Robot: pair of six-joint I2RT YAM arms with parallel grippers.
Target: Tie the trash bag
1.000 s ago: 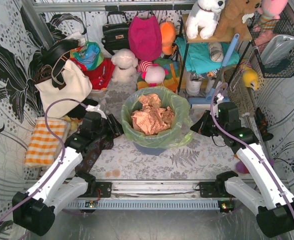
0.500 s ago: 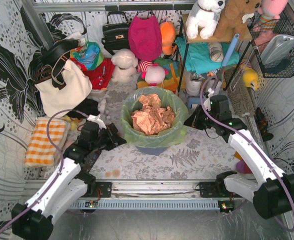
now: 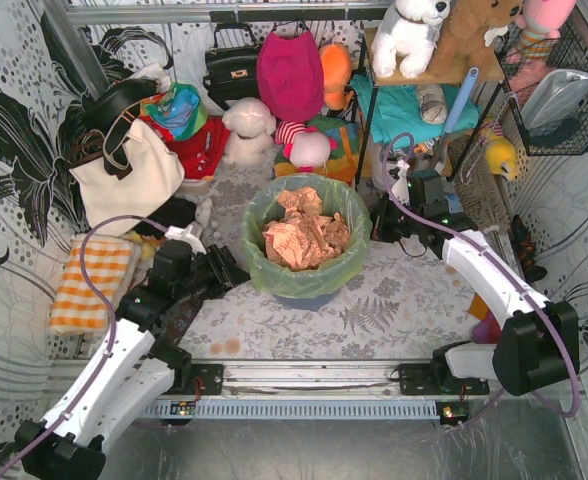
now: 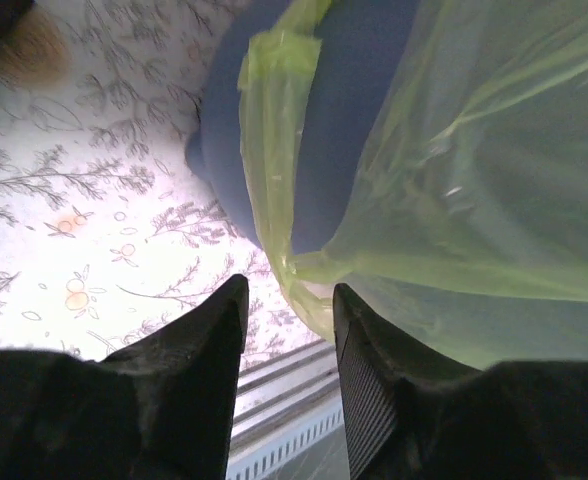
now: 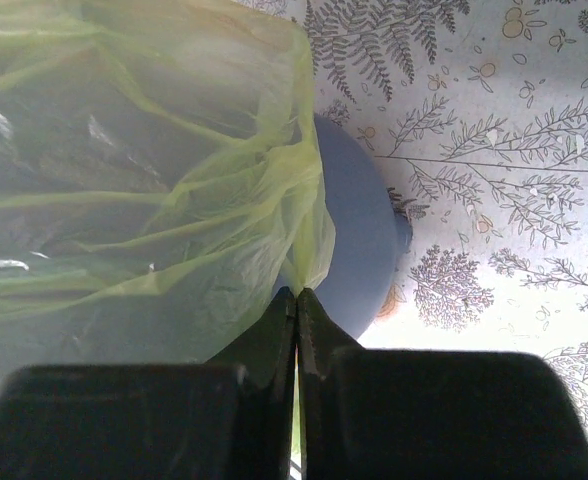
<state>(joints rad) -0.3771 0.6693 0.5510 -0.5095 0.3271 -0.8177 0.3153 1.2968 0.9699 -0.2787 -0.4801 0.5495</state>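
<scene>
The lime-green trash bag [image 3: 356, 262] lines a blue-grey round bin [image 3: 304, 297] in the middle of the table, with crumpled orange-brown paper [image 3: 304, 235] inside. My left gripper [image 3: 232, 272] is open at the bin's left side; in the left wrist view the bag's hanging edge [image 4: 304, 270] lies just beyond its fingertips [image 4: 289, 300]. My right gripper [image 3: 378, 228] is at the bin's right rim, shut on a fold of the bag [image 5: 299, 270], with the bin [image 5: 359, 250] behind it.
A white tote bag [image 3: 124, 170] and an orange checked cloth [image 3: 89, 280] lie at the left. Plush toys and bags [image 3: 284, 80] crowd the back. A shelf rack [image 3: 414, 100] stands at the back right. The metal rail [image 3: 304, 380] runs along the near edge.
My right gripper has moved left to the bin's right rim and kept hold of the bag. My left gripper has moved slightly toward the near edge, still at the bin's left side.
</scene>
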